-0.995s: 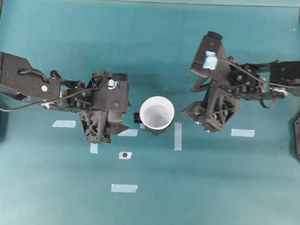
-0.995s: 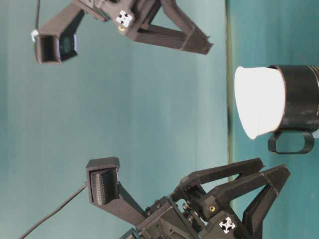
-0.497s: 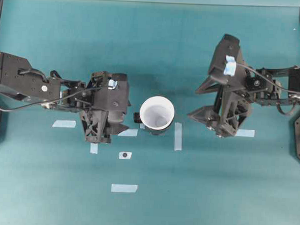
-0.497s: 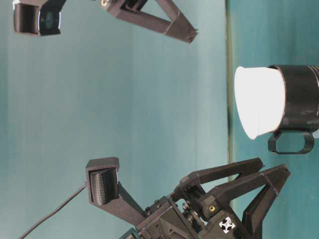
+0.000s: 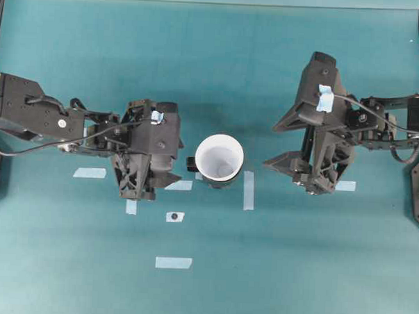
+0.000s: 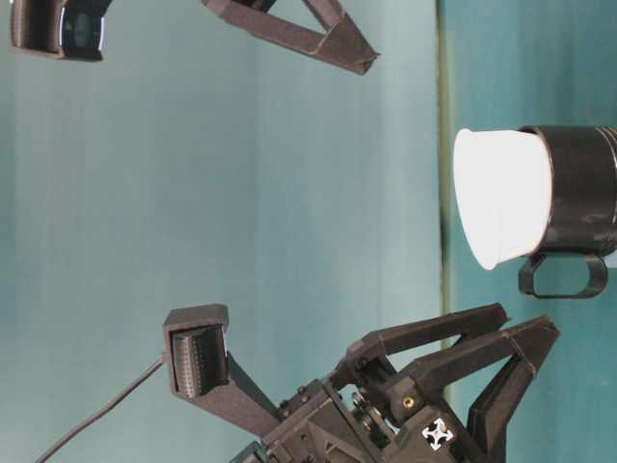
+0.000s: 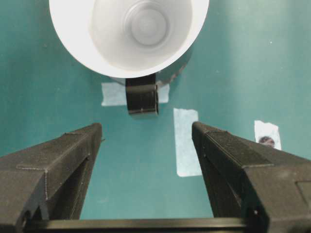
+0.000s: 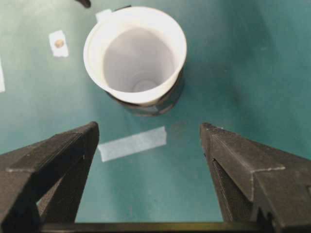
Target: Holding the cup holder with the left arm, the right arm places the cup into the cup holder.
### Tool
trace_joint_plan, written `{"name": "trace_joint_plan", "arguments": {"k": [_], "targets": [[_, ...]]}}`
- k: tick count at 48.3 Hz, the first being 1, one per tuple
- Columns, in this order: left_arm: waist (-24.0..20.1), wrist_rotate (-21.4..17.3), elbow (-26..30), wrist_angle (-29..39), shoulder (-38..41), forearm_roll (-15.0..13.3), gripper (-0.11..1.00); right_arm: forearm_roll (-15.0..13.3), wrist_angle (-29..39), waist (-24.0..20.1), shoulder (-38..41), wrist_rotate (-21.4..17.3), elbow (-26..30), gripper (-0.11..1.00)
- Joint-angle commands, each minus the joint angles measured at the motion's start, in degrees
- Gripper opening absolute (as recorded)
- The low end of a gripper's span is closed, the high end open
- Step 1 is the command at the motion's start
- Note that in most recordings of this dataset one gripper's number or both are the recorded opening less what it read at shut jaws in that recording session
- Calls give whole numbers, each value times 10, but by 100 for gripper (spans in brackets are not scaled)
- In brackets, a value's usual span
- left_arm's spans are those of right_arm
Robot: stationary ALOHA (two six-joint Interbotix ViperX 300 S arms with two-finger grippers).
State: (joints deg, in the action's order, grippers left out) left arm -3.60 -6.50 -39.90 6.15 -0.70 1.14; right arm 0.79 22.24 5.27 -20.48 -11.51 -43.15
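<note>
**Both grippers empty; cup seated in holder**

Left gripper (image 7: 146, 145): jaws spread wide, nothing between them, aimed at the holder's handle tab (image 7: 142, 98) from just beside it, not touching.

Right gripper (image 8: 148, 145): jaws likewise wide apart and empty, raised above the table and well clear of the cup.

The white cup (image 5: 219, 156) sits upright inside the black cup holder (image 6: 578, 204), its rim and upper wall projecting above the holder. The holder stands on the teal table (image 5: 204, 289) between the two arms, among pale tape strips (image 5: 248, 190).
</note>
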Motion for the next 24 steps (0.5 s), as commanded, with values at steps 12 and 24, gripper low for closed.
{"name": "trace_joint_plan", "arguments": {"k": [12,24], "targets": [[2,1,10,-4,-11,1,81,-1,-14,-2,-25,4,2,89],[1,1,10,-4,-11,1,81,-1,-16,-2,-25,4,1,89]]}}
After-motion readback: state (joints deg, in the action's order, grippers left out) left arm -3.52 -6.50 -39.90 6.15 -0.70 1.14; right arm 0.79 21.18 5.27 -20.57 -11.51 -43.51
